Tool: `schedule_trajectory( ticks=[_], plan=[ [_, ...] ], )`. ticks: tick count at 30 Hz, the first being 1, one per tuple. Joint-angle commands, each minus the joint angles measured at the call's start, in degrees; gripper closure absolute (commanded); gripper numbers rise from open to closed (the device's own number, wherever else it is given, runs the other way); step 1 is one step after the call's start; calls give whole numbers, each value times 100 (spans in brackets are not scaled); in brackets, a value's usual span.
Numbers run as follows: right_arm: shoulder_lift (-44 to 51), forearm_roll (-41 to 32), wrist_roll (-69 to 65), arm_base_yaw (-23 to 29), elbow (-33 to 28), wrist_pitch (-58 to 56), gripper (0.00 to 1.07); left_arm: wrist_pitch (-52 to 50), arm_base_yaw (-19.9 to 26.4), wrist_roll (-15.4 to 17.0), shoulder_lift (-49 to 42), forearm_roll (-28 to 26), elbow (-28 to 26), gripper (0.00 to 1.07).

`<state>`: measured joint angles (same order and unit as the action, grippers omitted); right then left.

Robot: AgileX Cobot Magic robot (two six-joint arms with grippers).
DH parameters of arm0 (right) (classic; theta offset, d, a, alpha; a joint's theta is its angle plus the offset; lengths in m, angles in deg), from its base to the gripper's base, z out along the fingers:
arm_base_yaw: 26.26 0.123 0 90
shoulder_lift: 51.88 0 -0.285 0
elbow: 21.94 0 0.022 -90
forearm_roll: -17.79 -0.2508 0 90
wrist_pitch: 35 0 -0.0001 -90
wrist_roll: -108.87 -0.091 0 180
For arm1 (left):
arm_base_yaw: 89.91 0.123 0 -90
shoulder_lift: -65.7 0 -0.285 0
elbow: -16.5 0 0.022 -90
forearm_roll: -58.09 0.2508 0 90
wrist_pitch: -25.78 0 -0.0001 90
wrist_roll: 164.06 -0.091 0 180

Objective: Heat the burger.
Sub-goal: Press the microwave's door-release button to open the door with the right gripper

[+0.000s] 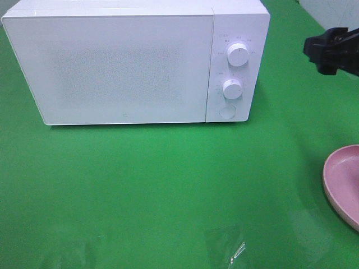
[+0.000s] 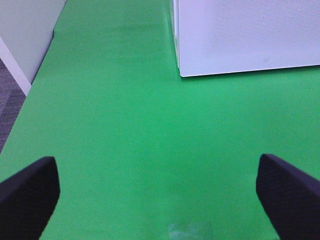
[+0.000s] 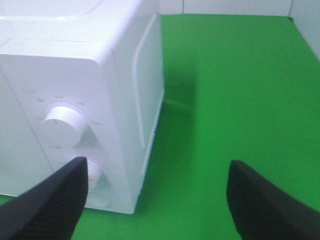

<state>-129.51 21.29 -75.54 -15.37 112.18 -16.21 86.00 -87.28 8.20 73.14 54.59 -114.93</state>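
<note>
My left hand (image 2: 156,167) shows two matte black fingers (image 2: 29,197), wedge-shaped with rounded tips and a fine dotted grain. My right hand (image 3: 157,167) has the same black fingers (image 3: 267,205), faintly woven-looking. From above, its housing (image 1: 335,51) is black, blocky and angular.

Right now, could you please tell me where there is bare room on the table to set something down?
The widest free patch is the green cloth in front of the microwave, left of the pink plate. A narrower strip runs right of the microwave, where the right end effector hovers. The plate crowds the right edge.
</note>
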Motion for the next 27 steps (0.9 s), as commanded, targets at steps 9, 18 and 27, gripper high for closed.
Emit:
schedule_trajectory(
  ticks=[9, 18, 27],
  plan=[
    [-773, -785, 676, 1089, 6, 710, 32, -69, 6, 23, -132, 11, 11, 7],
    [-1444, -2172, 1942, 1988, 6, 1541, 32, -69, 6, 23, -132, 11, 11, 7],
    [-2252, -3587, 2515, 2601, 6, 2515, 32, -69, 6, 23, -132, 11, 11, 7]
  ],
)
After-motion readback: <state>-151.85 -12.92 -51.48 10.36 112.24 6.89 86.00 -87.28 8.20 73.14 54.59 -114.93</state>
